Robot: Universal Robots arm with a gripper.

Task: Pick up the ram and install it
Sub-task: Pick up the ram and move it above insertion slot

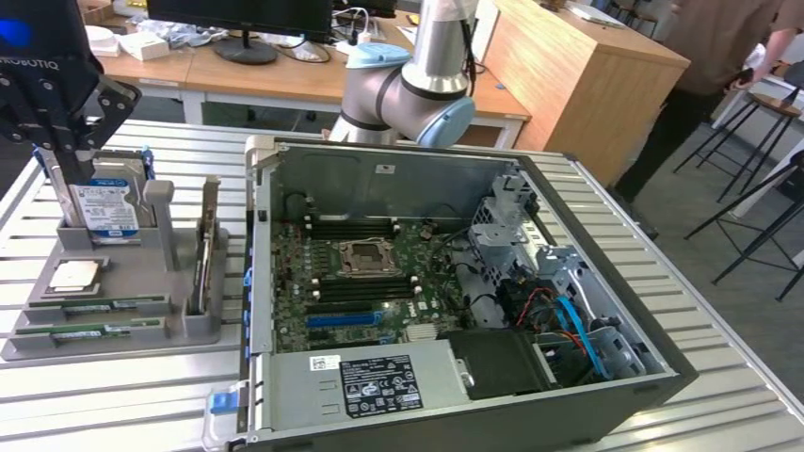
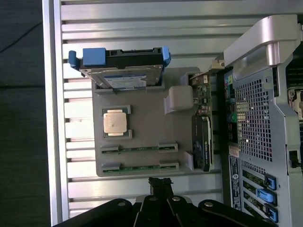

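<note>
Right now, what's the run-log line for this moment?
gripper: shut, empty, by tray | ram: two sticks in tray slots | case: open

A ribbed metal counter [image 1: 126, 414] stands on a grey floor [image 1: 703, 202], with wooden desks [image 1: 251, 73] and a dark monitor [image 1: 239, 14] behind, a wooden cabinet [image 1: 578, 75], black stools [image 1: 773, 104] and a standing person [image 1: 716, 47] beyond.

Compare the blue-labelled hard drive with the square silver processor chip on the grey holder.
The blue-labelled hard drive stands on edge in its slot; the square silver processor chip lies flat in a recess. The drive is far larger than the chip. Both sit in the grey plastic holder.
</note>
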